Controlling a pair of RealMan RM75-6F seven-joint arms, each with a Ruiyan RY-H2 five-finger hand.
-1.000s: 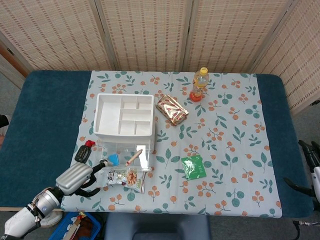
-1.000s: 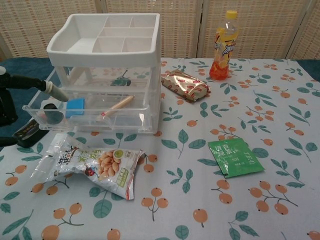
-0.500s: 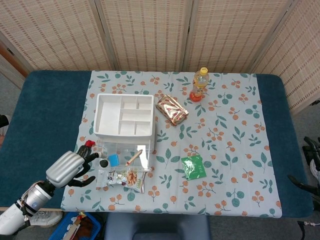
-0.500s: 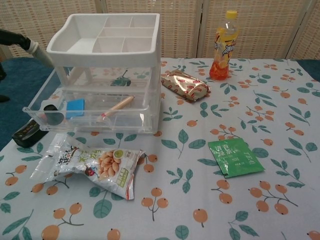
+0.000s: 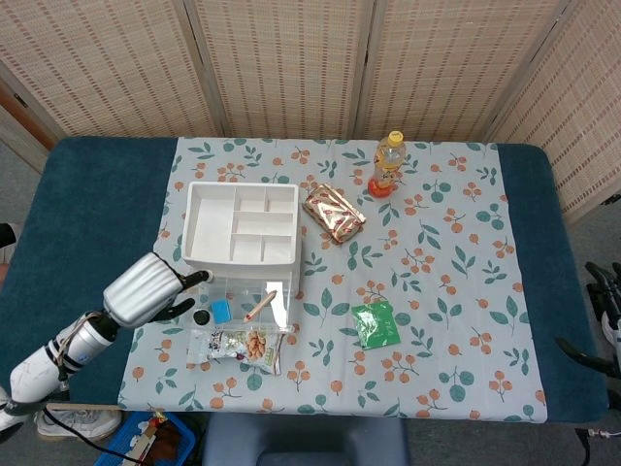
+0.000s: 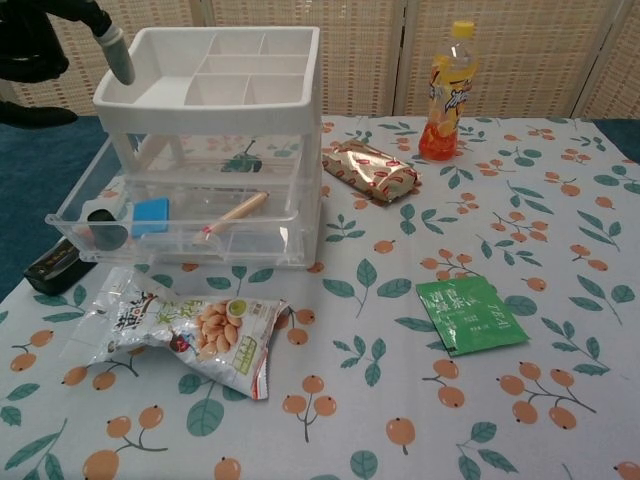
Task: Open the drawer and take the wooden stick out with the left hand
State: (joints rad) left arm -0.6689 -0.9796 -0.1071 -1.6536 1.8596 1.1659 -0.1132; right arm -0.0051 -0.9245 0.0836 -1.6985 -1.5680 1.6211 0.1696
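The wooden stick (image 5: pixel 260 305) (image 6: pixel 232 215) lies slantwise in the clear drawer (image 5: pixel 277 316) (image 6: pixel 290 235), which stands pulled out from under the white organizer (image 5: pixel 209 228) (image 6: pixel 160 95). A blue block (image 6: pixel 151 215) and a black round piece (image 6: pixel 105 230) lie at the drawer's left end. My left hand (image 5: pixel 147 289) (image 6: pixel 50 35) hovers raised at the organizer's left side, fingers spread and holding nothing, one fingertip (image 6: pixel 120 60) close to the top tray's left corner. My right hand (image 5: pixel 600 291) shows only as dark spread fingers at the right edge, off the table.
A snack bag (image 5: pixel 238 345) (image 6: pixel 185 330) lies just in front of the drawer. A black object (image 6: pixel 50 265) sits at its left corner. A green sachet (image 5: pixel 375 323) (image 6: pixel 470 315), a foil packet (image 5: pixel 333 213) (image 6: pixel 372 170) and an orange drink bottle (image 5: pixel 389 163) (image 6: pixel 448 92) lie to the right.
My left hand has lifted from the table's front-left, beside the drawer, up and back toward the organizer's left side. The drawer and the stick have not moved.
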